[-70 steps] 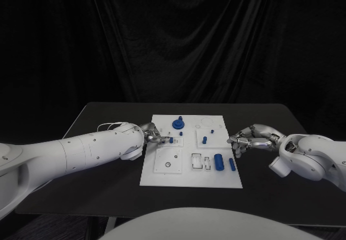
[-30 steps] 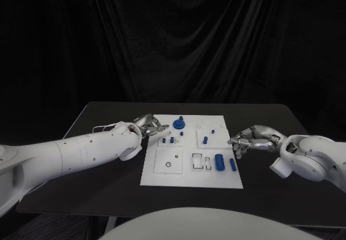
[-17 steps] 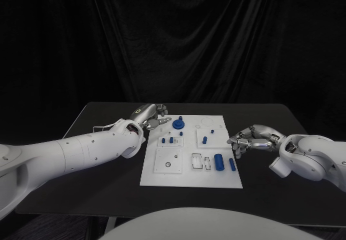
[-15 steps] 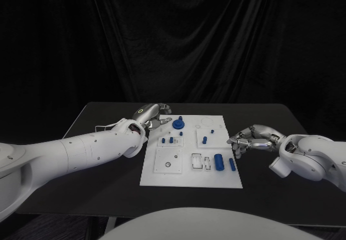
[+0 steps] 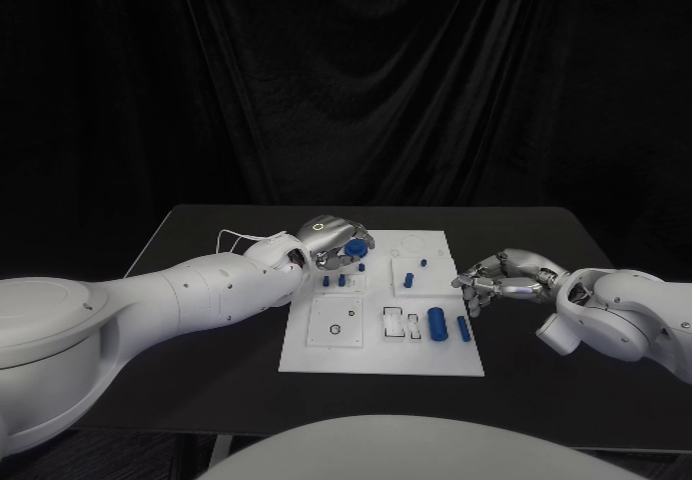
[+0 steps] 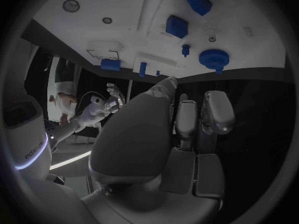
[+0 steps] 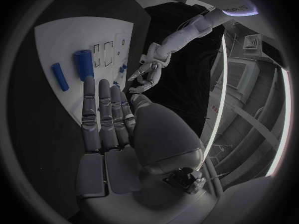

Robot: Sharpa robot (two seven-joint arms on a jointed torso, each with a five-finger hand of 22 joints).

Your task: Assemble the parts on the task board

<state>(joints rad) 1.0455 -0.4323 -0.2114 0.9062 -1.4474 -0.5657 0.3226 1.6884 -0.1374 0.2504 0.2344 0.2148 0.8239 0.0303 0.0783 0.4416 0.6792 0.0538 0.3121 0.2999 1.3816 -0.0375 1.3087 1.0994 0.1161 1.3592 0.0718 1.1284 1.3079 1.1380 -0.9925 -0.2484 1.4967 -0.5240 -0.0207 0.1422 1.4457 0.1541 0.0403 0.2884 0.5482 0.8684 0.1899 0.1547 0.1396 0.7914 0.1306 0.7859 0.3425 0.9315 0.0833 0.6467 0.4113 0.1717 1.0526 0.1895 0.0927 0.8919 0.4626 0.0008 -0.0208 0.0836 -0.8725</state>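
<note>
Your task board (image 5: 381,350) lies flat in the middle of the black table (image 5: 188,380), and the parts sit on it in groups. At its far left stands the blue gear (image 5: 355,246), with three short blue pegs (image 5: 333,281) just nearer you. Right of centre are two more small pegs (image 5: 410,279). Along the near right lie a thick blue cylinder (image 5: 437,324) and, just beside it at the board's edge, a thinner blue rod (image 5: 464,328). Pale recessed slots (image 5: 402,322) sit beside the cylinder.

Your left hand (image 5: 329,241) hangs over the far left corner, right at the gear; from the wrist its fingers (image 6: 187,119) look loosely extended with nothing between them, though you cannot be sure from the head view whether a fingertip touches the gear. Your right hand (image 5: 498,279) hovers just off the board's right edge, fingers (image 7: 99,109) stretched out together, holding nothing.

Black curtain (image 5: 361,100) hangs behind the table.
</note>
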